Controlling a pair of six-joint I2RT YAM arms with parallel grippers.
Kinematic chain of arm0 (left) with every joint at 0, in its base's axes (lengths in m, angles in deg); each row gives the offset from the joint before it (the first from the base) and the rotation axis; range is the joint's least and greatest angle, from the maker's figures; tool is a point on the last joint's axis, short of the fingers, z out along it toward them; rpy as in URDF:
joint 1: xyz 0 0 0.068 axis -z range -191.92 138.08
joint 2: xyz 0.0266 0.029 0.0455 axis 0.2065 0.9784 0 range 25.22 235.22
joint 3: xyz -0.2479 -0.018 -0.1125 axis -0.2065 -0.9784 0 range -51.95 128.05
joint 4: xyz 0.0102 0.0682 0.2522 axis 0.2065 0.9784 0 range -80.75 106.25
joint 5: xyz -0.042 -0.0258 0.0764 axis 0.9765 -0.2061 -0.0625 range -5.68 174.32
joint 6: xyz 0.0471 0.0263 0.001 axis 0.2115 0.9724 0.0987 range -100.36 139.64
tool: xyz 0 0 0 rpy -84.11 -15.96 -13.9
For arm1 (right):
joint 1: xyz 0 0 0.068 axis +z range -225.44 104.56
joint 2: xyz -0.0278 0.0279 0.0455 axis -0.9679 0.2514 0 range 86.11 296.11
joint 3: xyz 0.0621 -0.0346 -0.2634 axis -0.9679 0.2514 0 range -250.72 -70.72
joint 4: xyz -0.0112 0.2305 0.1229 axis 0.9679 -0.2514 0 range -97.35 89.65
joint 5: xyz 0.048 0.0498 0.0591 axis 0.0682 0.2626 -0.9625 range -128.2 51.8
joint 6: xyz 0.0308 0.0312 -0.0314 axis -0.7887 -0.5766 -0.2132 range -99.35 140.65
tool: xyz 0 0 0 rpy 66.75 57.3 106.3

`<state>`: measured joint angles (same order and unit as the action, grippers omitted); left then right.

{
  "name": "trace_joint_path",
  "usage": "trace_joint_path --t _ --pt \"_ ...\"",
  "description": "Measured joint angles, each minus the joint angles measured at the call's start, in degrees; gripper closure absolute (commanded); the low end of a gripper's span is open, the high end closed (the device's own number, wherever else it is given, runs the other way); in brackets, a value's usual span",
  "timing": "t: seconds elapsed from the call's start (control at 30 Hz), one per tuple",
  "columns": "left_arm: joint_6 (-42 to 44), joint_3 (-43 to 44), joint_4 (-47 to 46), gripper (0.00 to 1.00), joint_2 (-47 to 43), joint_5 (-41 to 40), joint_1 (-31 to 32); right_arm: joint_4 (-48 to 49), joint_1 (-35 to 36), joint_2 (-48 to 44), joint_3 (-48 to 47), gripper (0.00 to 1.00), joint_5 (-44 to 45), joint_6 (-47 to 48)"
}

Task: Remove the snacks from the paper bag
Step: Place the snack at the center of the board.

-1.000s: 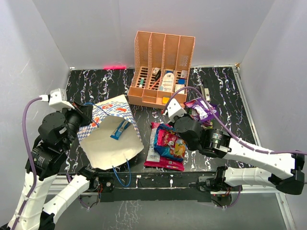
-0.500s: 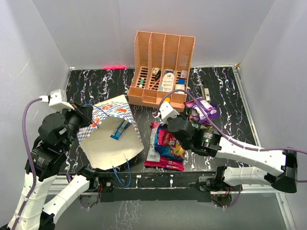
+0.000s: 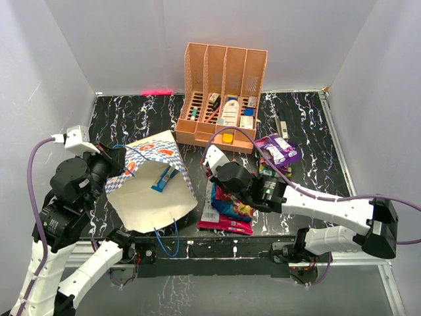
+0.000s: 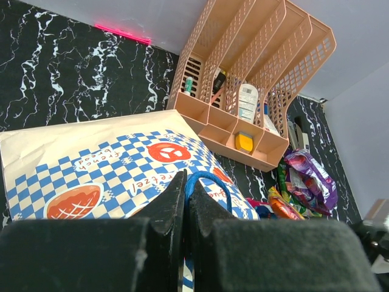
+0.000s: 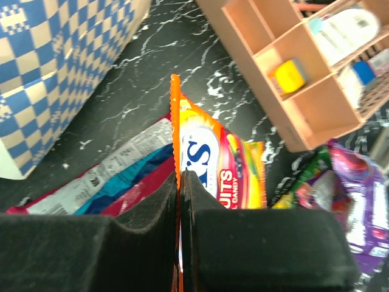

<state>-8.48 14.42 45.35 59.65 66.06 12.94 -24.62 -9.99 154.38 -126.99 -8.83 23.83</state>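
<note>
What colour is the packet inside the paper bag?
The packet is blue; top external view shows it best.

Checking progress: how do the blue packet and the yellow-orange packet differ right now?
The blue packet lies inside the paper bag; the yellow-orange packet is outside it. The blue packet is untouched; the yellow-orange packet's edge is pinched in the right gripper. Both are small snack packets.

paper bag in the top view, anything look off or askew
The paper bag is tipped over, not upright, mouth gaping, a blue packet inside. The left gripper pinches its blue string handle; the right gripper is shut on a yellow-orange packet. Nothing looks torn.
</note>
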Motion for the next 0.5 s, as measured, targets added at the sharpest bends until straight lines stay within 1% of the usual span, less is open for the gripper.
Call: trace_joint_path --t 0.23,0.5 --pt "0.0 0.2 0.9 1.00 -0.1 -0.1 0.0 6.3 0.0 3.1 5.4 0.93 -4.9 -7.1" --pt "0.0 0.4 1.7 1.00 -0.4 -0.6 0.0 13.3 -0.3 5.8 10.4 0.93 -7.2 -15.8"
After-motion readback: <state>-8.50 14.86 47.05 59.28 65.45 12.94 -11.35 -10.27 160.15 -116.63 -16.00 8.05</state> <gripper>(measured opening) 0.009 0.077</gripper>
